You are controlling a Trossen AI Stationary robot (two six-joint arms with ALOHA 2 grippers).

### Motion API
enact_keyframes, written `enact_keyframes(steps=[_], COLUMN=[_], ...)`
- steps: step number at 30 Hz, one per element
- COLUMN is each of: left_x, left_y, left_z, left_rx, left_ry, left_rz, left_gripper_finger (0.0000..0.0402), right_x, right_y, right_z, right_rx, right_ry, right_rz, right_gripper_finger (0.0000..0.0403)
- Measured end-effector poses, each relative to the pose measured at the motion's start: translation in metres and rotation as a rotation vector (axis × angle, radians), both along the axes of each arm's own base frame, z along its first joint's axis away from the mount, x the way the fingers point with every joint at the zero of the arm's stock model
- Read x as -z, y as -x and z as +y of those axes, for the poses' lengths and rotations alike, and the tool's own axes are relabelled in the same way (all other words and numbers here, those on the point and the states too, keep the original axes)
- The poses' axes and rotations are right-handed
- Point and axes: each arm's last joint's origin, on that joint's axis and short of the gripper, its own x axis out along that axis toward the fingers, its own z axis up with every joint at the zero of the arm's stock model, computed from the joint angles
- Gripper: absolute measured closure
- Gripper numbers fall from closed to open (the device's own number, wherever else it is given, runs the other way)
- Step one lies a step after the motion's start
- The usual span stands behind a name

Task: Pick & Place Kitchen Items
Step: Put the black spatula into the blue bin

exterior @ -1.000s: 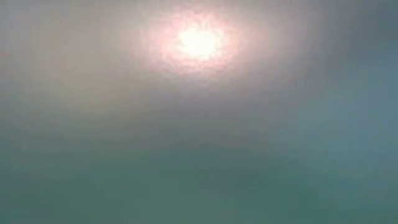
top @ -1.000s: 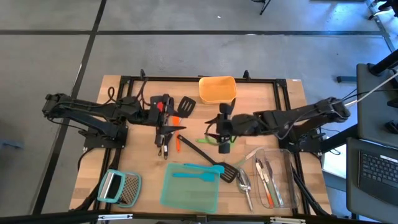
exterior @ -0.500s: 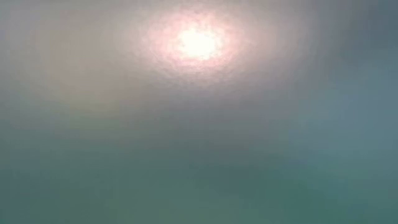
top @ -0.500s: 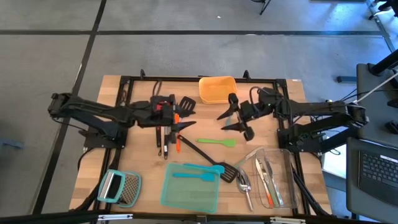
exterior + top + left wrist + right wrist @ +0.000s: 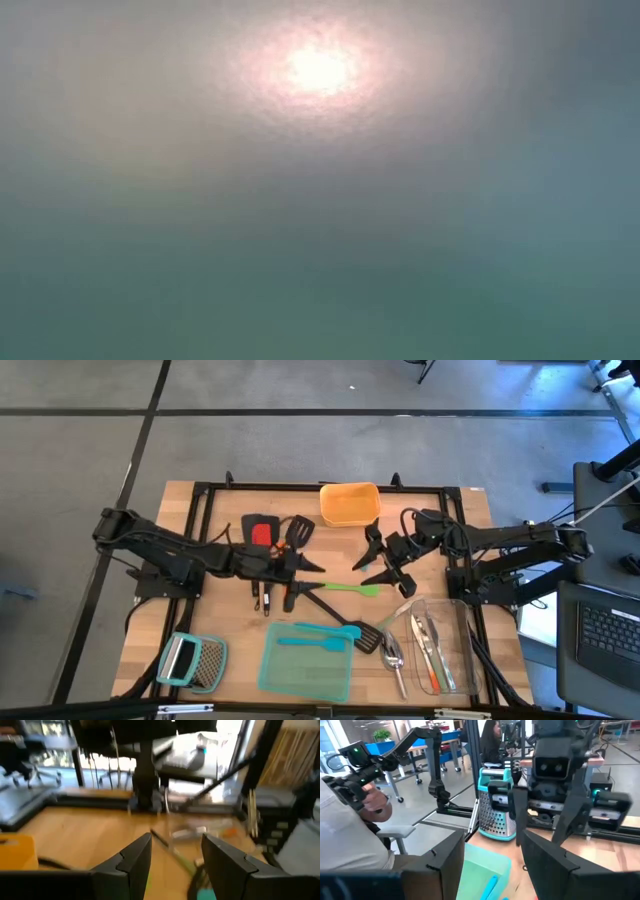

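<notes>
At the nine o'clock edge of the wooden table (image 5: 160, 610), the left arm stretches toward centre; its left gripper (image 5: 302, 574) stands parted and holds nothing, high above the table near the handle end of the black slotted turner (image 5: 330, 610). A red turner (image 5: 262, 532) and a black spatula (image 5: 300, 530) lie toward eleven o'clock. The slim green silicone spatula (image 5: 350, 588) rests at centre, between both grippers. Toward two o'clock, the right gripper (image 5: 383, 560) hangs spread and empty, beside the orange plastic container (image 5: 349, 503). A teal spatula (image 5: 312, 641) lies in the teal tray (image 5: 300, 675) at six o'clock.
</notes>
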Motion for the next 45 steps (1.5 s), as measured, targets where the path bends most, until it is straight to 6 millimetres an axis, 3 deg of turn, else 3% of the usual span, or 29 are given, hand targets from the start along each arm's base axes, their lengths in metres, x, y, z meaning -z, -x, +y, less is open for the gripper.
enact_keyframes(steps=[8, 14, 25, 30, 36, 45], left_x=[0.008, 0.013, 0.085, 0.102, 0.099, 0.096], left_y=[0.007, 0.004, -0.023, -0.032, -0.045, -0.054], left_z=[-0.023, -0.023, -0.030, -0.025, -0.016, 0.020], left_rx=[-0.006, -0.042, 0.101, 0.160, 0.276, 0.351], left_ry=[-0.110, -0.149, -0.325, -0.333, -0.393, -0.373], left_rz=[0.079, 0.089, 0.354, 0.469, 0.554, 0.625], left_gripper_finger=[0.0233, 0.0233, 0.0233, 0.0233, 0.0233, 0.0233], right_x=[0.000, 0.000, 0.002, 0.007, 0.011, 0.012], right_y=[0.000, 0.001, 0.001, 0.001, 0.002, 0.002], right_z=[0.008, 0.009, 0.009, 0.009, 0.009, 0.009], right_rx=[-0.031, -0.039, -0.031, -0.026, -0.025, -0.024], right_ry=[0.018, 0.021, -0.055, -0.076, -0.075, -0.075], right_rz=[-0.011, -0.013, 0.053, 0.120, 0.162, 0.180], right_gripper_finger=[0.0206, 0.0206, 0.0206, 0.0206, 0.0206, 0.0206])
